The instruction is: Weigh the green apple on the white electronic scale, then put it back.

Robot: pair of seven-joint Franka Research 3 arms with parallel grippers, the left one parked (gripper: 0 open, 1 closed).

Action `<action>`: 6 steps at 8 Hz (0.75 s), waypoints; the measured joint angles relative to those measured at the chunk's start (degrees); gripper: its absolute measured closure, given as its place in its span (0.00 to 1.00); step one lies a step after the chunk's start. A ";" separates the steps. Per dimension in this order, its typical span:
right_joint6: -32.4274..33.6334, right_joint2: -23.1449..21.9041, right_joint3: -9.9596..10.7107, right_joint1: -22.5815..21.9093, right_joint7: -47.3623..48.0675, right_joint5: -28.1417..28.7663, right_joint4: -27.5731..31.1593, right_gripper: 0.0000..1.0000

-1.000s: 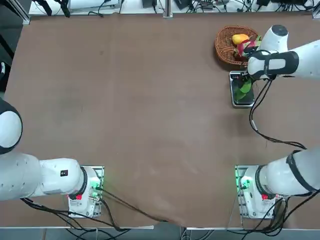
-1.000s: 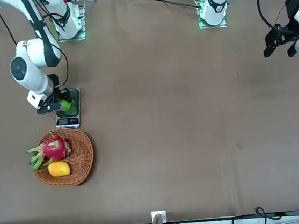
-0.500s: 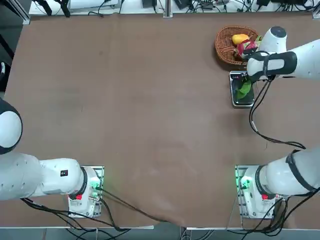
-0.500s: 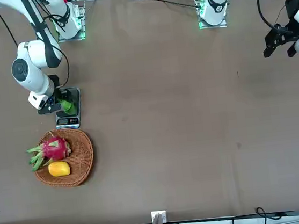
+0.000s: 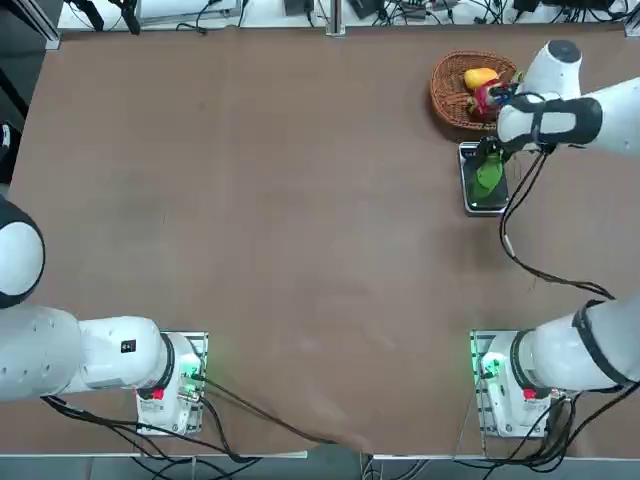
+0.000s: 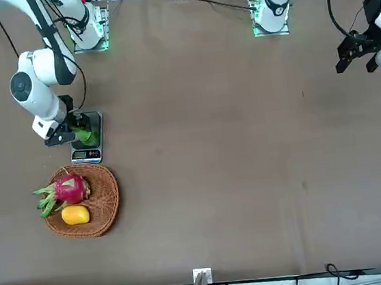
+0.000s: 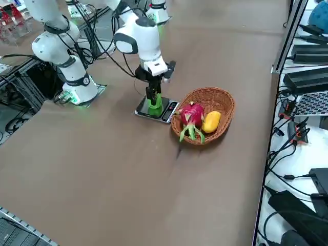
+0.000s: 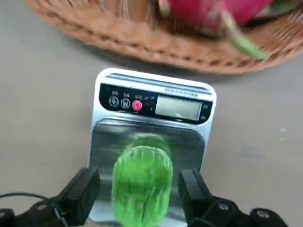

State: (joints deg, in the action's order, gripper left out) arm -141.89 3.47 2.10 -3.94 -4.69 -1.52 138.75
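Observation:
The green apple point(image 8: 142, 184) rests on the dark glossy top of the white electronic scale point(image 8: 154, 78), whose display strip faces the basket. My right gripper point(image 8: 138, 182) is open and straddles the apple, with a gap between each finger and the fruit. The top view shows the apple point(image 5: 489, 175) on the scale point(image 5: 484, 205) just below my right hand point(image 5: 492, 152). Seen from the front, the apple point(image 6: 84, 134) sits on the scale point(image 6: 86, 154) beside the gripper point(image 6: 69, 133). From the right side the gripper point(image 7: 152, 96) stands straight above the apple point(image 7: 154, 108).
A round wicker basket point(image 5: 445, 95) stands right beyond the scale and holds a pink dragon fruit point(image 5: 490, 93) and an orange-yellow fruit point(image 5: 480, 76). The basket point(image 7: 215, 95) nearly touches the scale's display end. Cables run along the table's far edge.
My right gripper has gone from shut on the green apple to open, leaving the apple on the scale. The hand has lifted and shifted slightly toward the basket.

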 joint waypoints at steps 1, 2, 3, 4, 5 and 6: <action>3.35 -2.10 -0.16 -0.01 0.00 0.00 -1.72 0.00; 7.96 -4.12 -0.30 -0.02 0.06 0.00 -4.44 0.00; 13.15 -5.70 -0.39 -0.02 0.12 0.01 -7.79 0.00; 19.25 -6.86 -0.47 -0.04 0.20 0.06 -12.08 0.00; 25.39 -7.51 -0.53 -0.05 0.26 0.59 -16.82 0.00; 31.07 -7.83 -0.55 -0.06 0.27 1.44 -21.67 0.00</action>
State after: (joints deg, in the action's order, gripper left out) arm -110.83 -4.36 1.55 -4.00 -4.42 -0.08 117.08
